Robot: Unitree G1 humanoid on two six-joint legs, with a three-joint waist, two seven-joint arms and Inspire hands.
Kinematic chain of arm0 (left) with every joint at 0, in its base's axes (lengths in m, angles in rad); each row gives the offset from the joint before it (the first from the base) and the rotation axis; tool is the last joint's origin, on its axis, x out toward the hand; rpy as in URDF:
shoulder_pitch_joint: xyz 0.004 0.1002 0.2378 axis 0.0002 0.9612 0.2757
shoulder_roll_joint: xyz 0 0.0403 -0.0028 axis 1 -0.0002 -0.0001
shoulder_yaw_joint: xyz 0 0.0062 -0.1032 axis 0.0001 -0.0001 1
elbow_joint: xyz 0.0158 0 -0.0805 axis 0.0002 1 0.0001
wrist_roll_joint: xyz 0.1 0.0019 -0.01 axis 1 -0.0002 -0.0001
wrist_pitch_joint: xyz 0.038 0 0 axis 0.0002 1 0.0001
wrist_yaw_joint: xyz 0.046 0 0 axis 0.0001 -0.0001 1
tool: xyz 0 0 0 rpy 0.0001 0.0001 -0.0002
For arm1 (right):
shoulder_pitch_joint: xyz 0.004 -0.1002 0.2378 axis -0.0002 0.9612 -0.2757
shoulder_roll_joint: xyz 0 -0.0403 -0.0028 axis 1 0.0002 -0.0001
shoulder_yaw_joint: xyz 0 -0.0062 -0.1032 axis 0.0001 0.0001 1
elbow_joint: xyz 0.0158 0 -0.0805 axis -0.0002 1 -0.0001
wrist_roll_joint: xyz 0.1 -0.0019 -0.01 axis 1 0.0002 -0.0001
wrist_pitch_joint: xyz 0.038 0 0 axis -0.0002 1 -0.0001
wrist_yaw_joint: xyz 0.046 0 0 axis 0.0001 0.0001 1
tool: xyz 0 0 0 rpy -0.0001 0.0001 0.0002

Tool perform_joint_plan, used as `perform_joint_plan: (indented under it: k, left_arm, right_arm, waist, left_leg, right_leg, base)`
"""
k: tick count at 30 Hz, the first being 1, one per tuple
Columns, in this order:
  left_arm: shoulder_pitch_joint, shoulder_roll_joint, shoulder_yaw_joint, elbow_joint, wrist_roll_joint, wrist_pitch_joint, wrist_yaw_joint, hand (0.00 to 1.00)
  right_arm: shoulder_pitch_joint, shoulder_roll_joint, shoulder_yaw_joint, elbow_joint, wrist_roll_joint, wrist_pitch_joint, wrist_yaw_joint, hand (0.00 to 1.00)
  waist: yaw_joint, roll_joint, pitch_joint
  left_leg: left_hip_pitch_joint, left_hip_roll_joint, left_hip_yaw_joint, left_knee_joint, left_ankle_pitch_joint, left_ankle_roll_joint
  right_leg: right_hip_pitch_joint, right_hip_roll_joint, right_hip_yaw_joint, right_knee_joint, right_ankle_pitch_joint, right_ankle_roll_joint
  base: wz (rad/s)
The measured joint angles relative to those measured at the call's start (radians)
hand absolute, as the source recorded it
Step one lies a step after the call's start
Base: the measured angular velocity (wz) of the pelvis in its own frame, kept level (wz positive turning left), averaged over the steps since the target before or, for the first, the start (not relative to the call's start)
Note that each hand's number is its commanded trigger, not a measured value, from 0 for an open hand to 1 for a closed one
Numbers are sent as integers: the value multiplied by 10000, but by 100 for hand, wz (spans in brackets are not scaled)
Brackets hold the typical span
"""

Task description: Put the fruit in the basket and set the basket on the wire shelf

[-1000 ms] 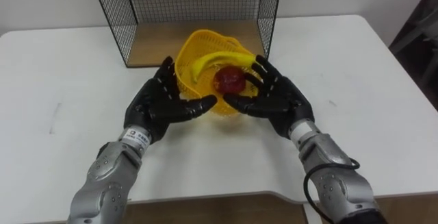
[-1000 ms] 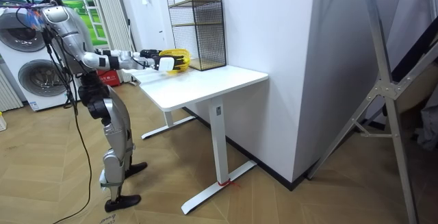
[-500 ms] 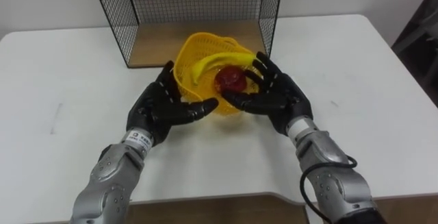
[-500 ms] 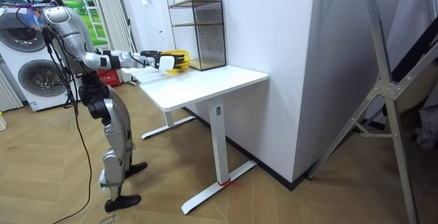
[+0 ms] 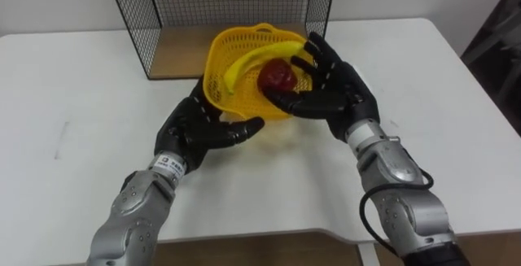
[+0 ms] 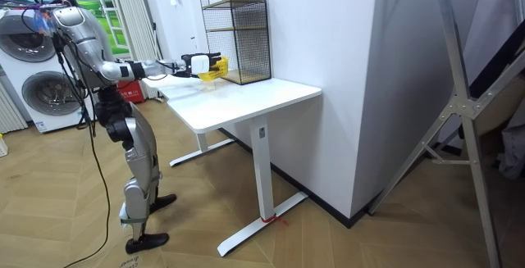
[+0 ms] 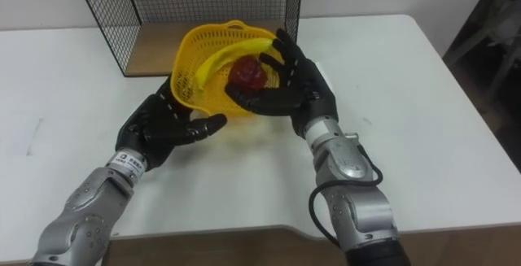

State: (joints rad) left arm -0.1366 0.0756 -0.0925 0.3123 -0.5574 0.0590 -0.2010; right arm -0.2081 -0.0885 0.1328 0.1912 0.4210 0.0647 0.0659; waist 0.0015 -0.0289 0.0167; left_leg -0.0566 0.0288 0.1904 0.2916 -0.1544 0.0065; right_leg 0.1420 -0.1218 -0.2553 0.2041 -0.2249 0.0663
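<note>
A yellow mesh basket [image 5: 218, 64] hangs tilted above the white table [image 5: 65, 136], just in front of the wire shelf [image 5: 228, 6]. In it lie a yellow banana [image 5: 248, 58] and a dark red apple [image 5: 277, 75]. My left hand [image 5: 199, 132] presses against the basket's lower left side with fairly straight fingers. My right hand [image 5: 338, 95] is curled around its right side, a little higher up. In the room view I stand at the table's end with both arms stretched out, and the basket [image 6: 212, 69] is level with the shelf's lower opening.
The black wire shelf [image 6: 238, 34] stands at the table's back edge with a wooden floor board [image 5: 175, 54] and an open front. A washing machine [image 6: 33, 88] stands behind me. The table edge [image 5: 269, 233] runs close under my forearms.
Both hands have risen and moved forward with the basket between them. It has left the tabletop and come closer to the shelf opening, tipping over to one side.
</note>
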Motion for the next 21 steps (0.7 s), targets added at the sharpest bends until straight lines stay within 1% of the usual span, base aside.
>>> perform_joint_plan:
  k: [14,18,20,21]
  left_arm:
    - [-1,-197,111,-80,15,-8,28,0]
    - [-1,-186,127,-239,31,-8,27,0]
    - [7,-182,118,-237,86,-9,27,0]
    - [17,-179,118,-238,96,-9,27,0]
  right_arm:
    - [-9,17,-39,-94,-142,0,-5,0]
    - [-16,35,-49,-111,-460,0,29,0]
    - [-15,32,-98,-164,-487,-2,87,0]
    - [-12,27,-106,-164,-487,-2,124,0]
  waist:
    - [53,16,-4]
    - [35,55,-1]
    - [48,90,9]
    - [58,83,9]
  left_leg:
    - [-57,10,-32,68,-7,-5]
    - [-116,120,-35,399,-176,-17]
    - [-288,295,-44,852,-425,-34]
    - [-338,343,-42,996,-506,-48]
  right_leg:
    - [-36,21,34,18,-1,-1]
    - [19,89,73,78,-6,-1]
    - [-148,151,81,490,-143,-16]
    - [-219,157,93,656,-227,-24]
  base:
    - [0]
    - [0]
    - [-5]
    - [-10]
